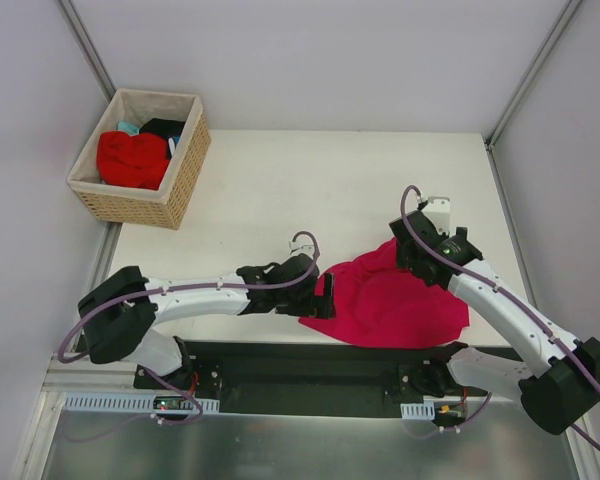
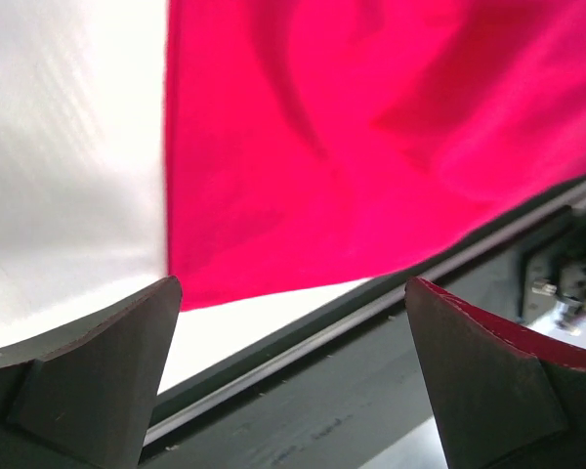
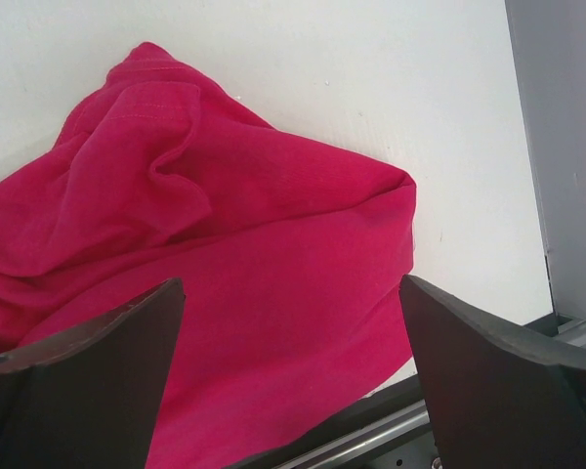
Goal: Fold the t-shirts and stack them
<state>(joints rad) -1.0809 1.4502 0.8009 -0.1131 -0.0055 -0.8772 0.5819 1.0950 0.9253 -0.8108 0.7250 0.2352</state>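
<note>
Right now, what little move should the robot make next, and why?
Probably nudge the left gripper forward and pinch the pink shirt at its edge: that gripper and the right gripper are open, and the shirt lies crumpled.

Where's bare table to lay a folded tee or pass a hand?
Free: the far half of the table, from the basket across to the right edge; also the left strip between basket and left arm. Crowded: the near edge centre-right, where the crimson t-shirt lies with the left fingers and right fingers open close to it.
</note>
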